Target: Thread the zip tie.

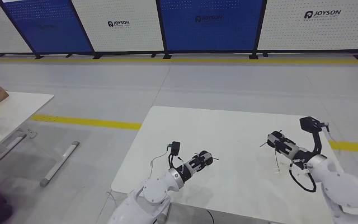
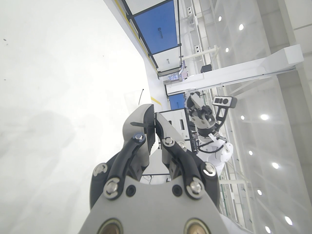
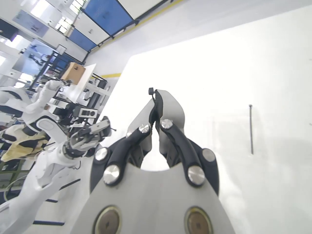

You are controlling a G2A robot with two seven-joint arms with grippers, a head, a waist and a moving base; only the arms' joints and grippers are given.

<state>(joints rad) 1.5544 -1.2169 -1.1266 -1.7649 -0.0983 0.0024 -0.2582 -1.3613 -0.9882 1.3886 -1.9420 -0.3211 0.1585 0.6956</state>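
**Desk:** Top view first. Where does everything sit against the loose zip tie?

**Operator:** I see the loose zip tie (image 1: 276, 163) lying flat on the white table (image 1: 235, 126). My right gripper (image 1: 271, 139) hangs just beside it, above the surface. My left gripper (image 1: 207, 158) is well apart from it, across the table. The two grippers point toward each other with bare tabletop between them.

**Desk:** Left wrist view. Jaws?

**Operator:** Pressed together on a thin black strip (image 2: 137, 124), which sticks out sideways from between the pads (image 2: 150, 130). I cannot tell whether it is a whole zip tie. The loose zip tie (image 2: 140, 96) shows beyond the fingertips as a thin dark line on the table, apart from this gripper.

**Desk:** Right wrist view?

**Operator:** Jaws closed here too, pinching the held zip tie (image 3: 151, 90). Its small square head pokes out just past the fingertips, and its thin tail sticks out on the other side of the fingers. The loose zip tie (image 3: 251, 129) lies straight on the table, near this gripper but not touching it. The left gripper (image 3: 106, 125) is on the far side of my right gripper from that tie, with a thin dark end jutting from its tip.

**Desk:** Threaded?

**Operator:** No. The black strip and the held zip tie are well apart.
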